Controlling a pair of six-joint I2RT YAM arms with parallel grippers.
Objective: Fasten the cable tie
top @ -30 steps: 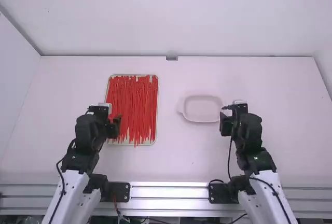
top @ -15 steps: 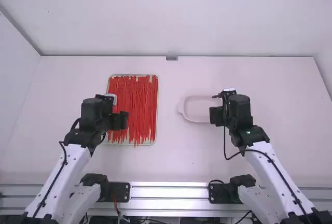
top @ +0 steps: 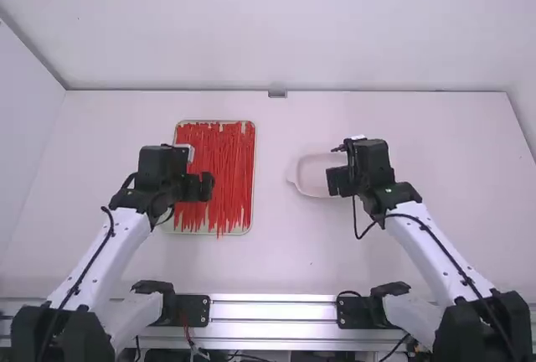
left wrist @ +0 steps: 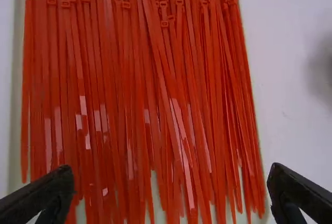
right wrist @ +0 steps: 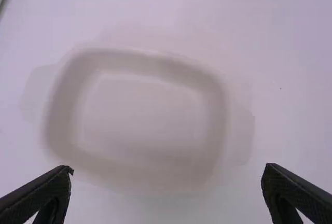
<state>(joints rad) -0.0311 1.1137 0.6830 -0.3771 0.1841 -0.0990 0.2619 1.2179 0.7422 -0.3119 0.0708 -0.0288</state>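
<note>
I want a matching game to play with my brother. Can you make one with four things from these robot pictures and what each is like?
1 cable ties
2 dish
3 left gripper
4 right gripper

A open, above the dish
B red, piled up
C white, empty
D open, above the cable ties

Pairs: 1-B, 2-C, 3-D, 4-A

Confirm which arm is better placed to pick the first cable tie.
Left. The left hand, open, hangs over the near ends of the red cable ties. The right hand, also open, is above the empty white dish, beside the pile.
</note>
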